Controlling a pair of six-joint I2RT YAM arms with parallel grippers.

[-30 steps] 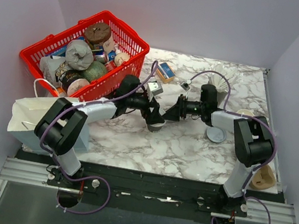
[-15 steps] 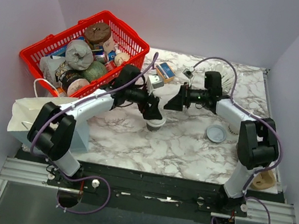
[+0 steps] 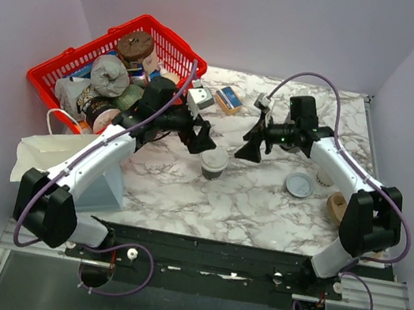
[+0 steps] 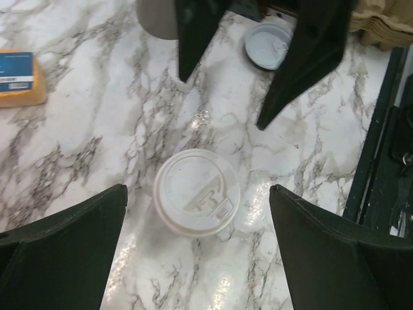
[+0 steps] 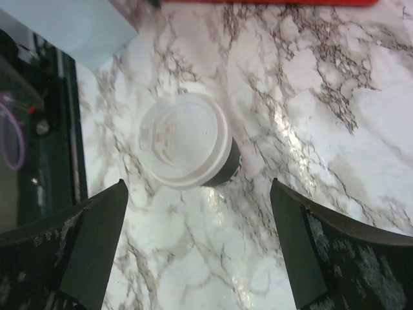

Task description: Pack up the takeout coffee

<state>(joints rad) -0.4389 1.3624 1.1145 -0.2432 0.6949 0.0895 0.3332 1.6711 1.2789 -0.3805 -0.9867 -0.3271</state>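
**Standing alone: coffee cup between two open claws**

The coffee cup (image 3: 213, 161) is standing upright on the marble table (image 3: 262, 209), near the middle. Its white lid is on top and its dark brown side is showing below. It is not being touched by anything.

The left claw (image 3: 200, 139) is being held wide open above the cup, a little toward the basket side. Nothing is being gripped by it. In the left wrist view the coffee cup (image 4: 197, 192) is being seen from above. It is sitting between the two dark fingers (image 4: 64, 252), with bare table showing on both sides of it.

The right claw (image 3: 251, 139) is being held wide open too, and nothing is being gripped by it. It is being held up off the table, to the right of the cup and apart from it. In the right wrist view the coffee cup (image 5: 185, 141) is being seen down below, with a gap on each side.

A loose flat lid (image 3: 299, 185) is lying on the table, well apart from the cup on its right. A small orange and blue box (image 3: 229, 99) is lying behind the cup, near the red basket (image 3: 86, 45). The basket is piled full of things. A white paper bag (image 3: 46, 155) is sitting at the left edge of the table, in front of the basket.
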